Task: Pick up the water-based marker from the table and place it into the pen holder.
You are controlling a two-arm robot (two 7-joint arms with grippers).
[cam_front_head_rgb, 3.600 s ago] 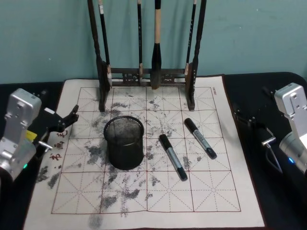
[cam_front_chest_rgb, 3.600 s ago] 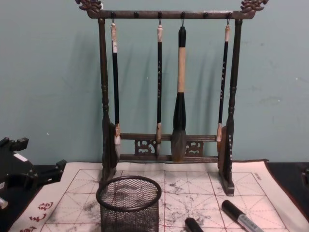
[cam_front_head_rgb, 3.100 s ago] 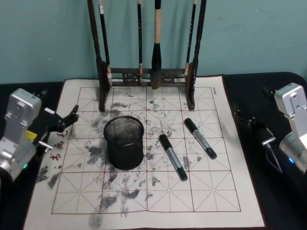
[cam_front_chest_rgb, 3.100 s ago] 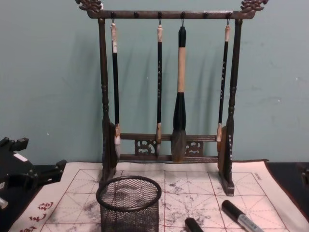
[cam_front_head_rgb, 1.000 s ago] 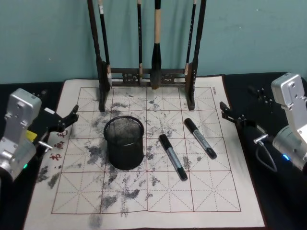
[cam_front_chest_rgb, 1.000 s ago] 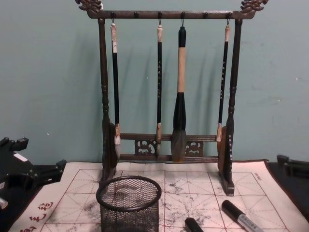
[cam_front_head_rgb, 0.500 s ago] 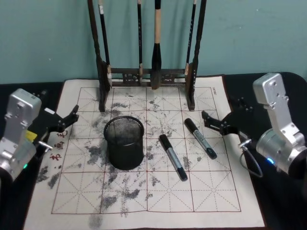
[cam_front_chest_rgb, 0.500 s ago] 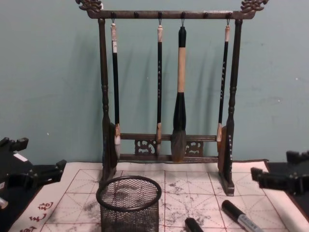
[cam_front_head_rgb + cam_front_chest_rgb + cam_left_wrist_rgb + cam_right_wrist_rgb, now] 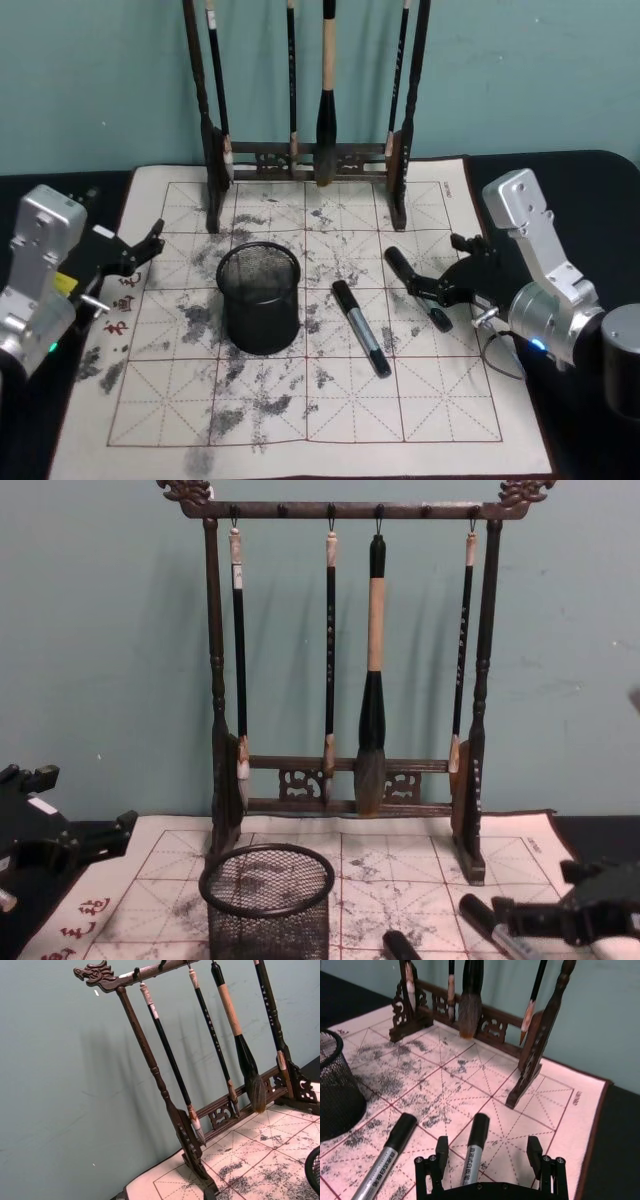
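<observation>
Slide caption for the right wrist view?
Right gripper, fingers open, lined up over one marker on the mat; second marker and pen holder beside it.

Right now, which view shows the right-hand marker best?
Right wrist view: the right-hand marker lies between the fingers of the open right tool, cap and label plain. In head view the tool crosses the marker; chest view catches just its cap.

A calligraphy desk serving as a robot test bench: a dark table (image 9: 592, 170) against a plain teal wall (image 9: 540, 70), with an ink-smudged grid practice mat (image 9: 440, 400) and, at its far edge, a carved wooden brush rack (image 9: 280, 510) hung with brushes (image 9: 376, 610).
</observation>
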